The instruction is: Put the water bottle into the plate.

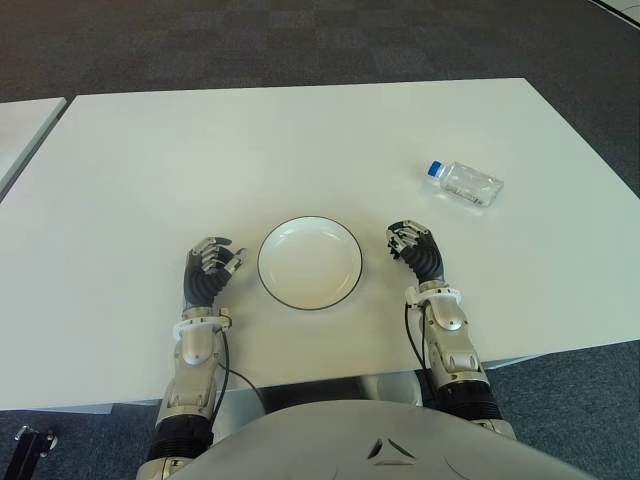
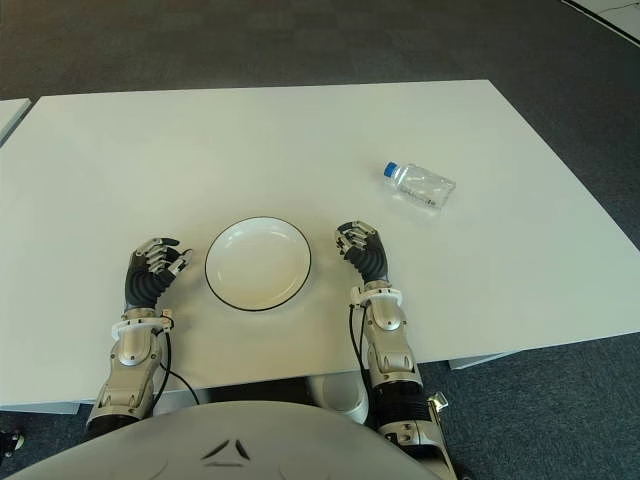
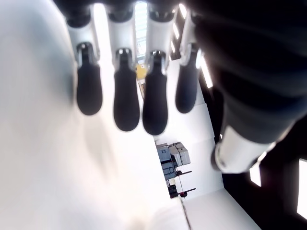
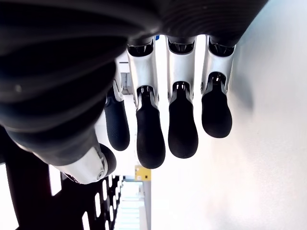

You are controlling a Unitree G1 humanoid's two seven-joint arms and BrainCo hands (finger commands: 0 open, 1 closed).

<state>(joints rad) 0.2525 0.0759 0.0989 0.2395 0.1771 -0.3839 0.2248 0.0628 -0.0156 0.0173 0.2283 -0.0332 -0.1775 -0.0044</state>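
Left eye view: water bottle (image 1: 466, 183) lay far right of empty plate (image 1: 310, 262), ungrasped; both hands (image 1: 212, 268) (image 1: 411, 245) relaxed, holding nothing.

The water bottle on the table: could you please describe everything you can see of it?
The water bottle is small, clear and plastic-looking, with a blue cap. It lies on its side on the white table, cap pointing toward the robot's left and slightly away. It sits ahead and to the right of the right hand, well apart from the plate. Only the table touches it; neither hand holds it.
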